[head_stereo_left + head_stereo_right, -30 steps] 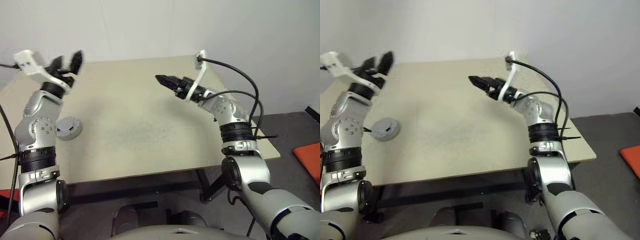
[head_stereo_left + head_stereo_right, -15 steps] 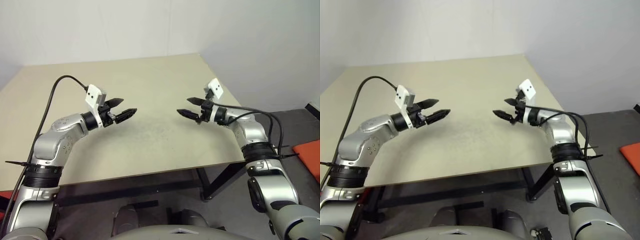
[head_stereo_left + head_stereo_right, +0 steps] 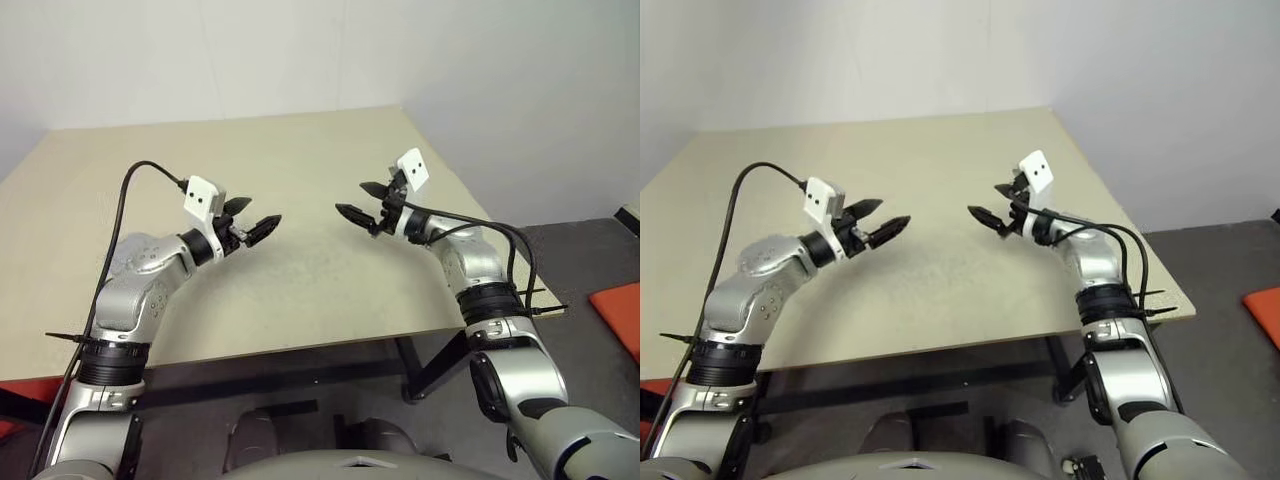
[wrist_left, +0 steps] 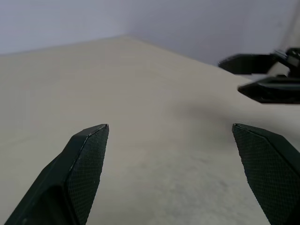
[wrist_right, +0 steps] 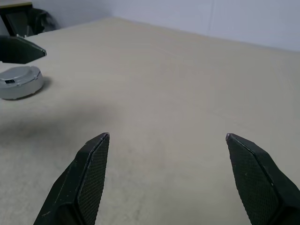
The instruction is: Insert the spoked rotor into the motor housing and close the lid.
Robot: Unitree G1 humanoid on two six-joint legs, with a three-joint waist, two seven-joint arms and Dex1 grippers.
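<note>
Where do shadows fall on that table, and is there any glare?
Left eye view: even light, no glare on the table. Left wrist view: soft shadow beneath the right end effector. Right wrist view: faint shadow beside the motor housing.

a bare lab-like room: plain beige table (image 3: 300, 140), blank white walls (image 3: 250, 50), grey floor (image 3: 590, 260)
</note>
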